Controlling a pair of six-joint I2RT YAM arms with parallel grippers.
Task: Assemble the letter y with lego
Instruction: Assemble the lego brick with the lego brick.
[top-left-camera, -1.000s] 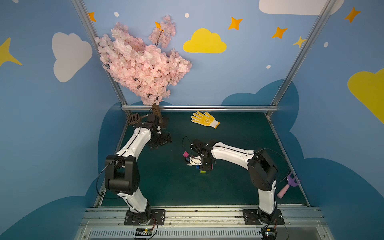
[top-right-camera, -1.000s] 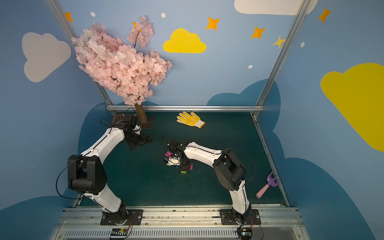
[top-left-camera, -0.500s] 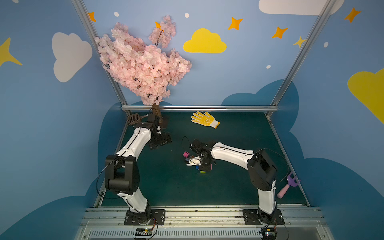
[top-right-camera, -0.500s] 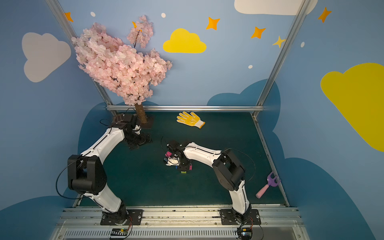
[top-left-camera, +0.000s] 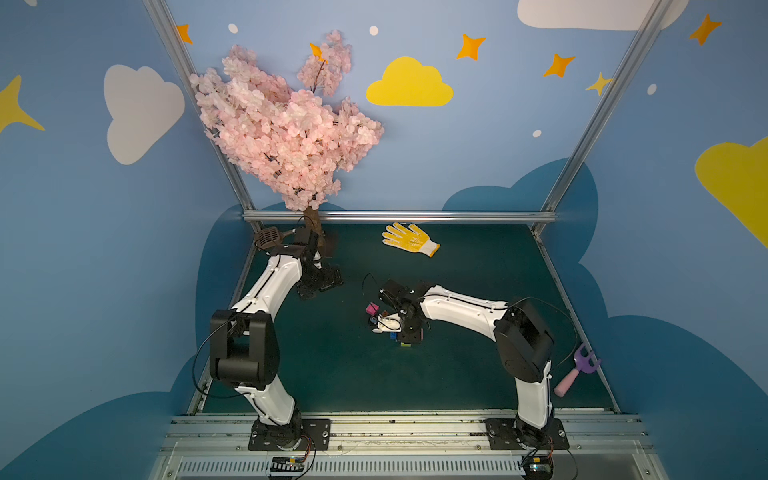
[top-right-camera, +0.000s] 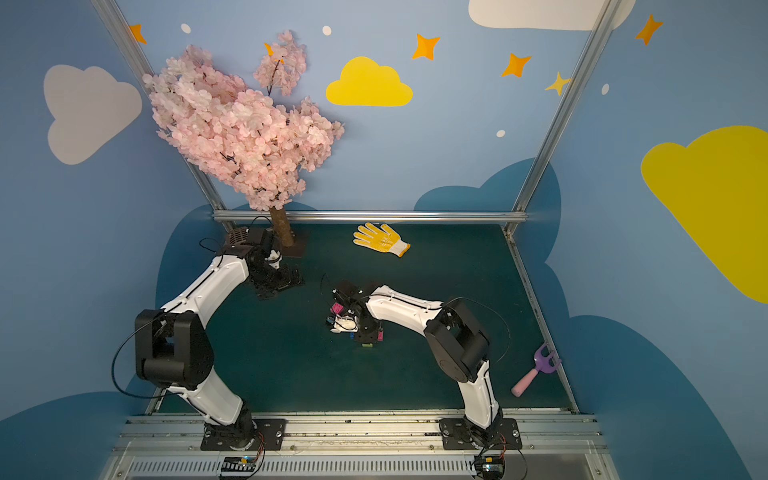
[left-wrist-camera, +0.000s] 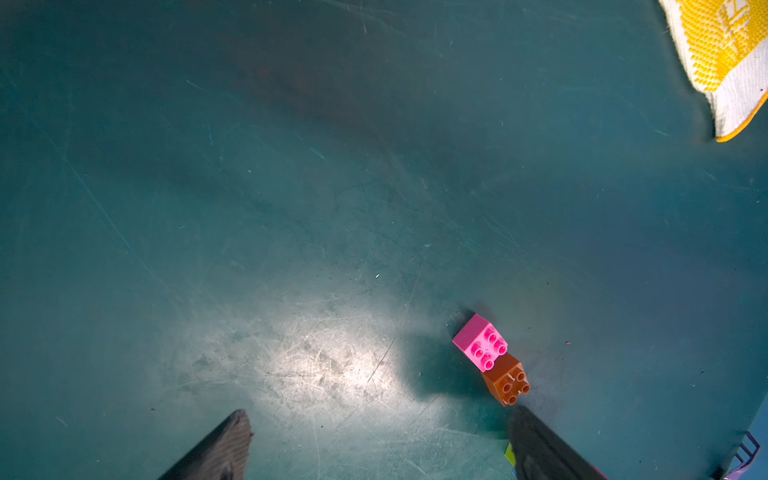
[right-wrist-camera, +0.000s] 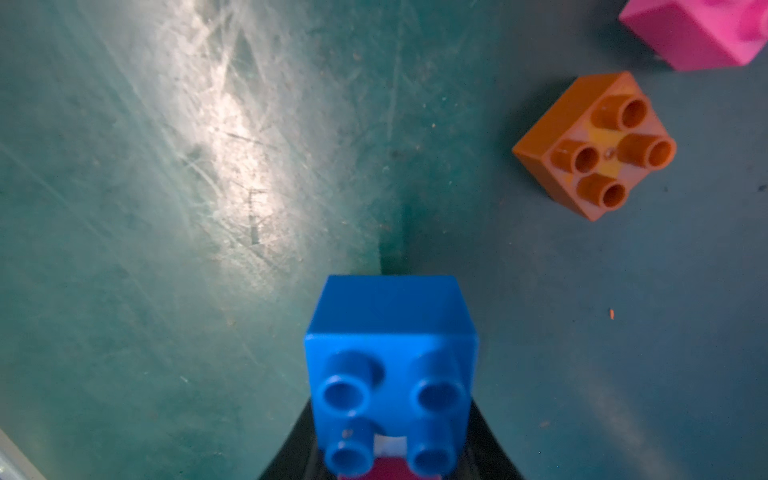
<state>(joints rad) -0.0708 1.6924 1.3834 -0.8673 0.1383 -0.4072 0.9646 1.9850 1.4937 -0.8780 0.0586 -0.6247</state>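
Your right jaws are clamped on a blue brick (right-wrist-camera: 390, 365). Its four-stud face is turned toward the wrist camera, and because it is square it shows no long axis. Your left jaws stand wide apart with nothing between them. An orange brick (right-wrist-camera: 594, 145) and a pink brick (right-wrist-camera: 698, 33) rest studs-up on the desk (left-wrist-camera: 208, 208), just beside each other. They lie on the arm-base side of the yellow glove (top-left-camera: 409, 240), well apart from it, and the held brick is near them.
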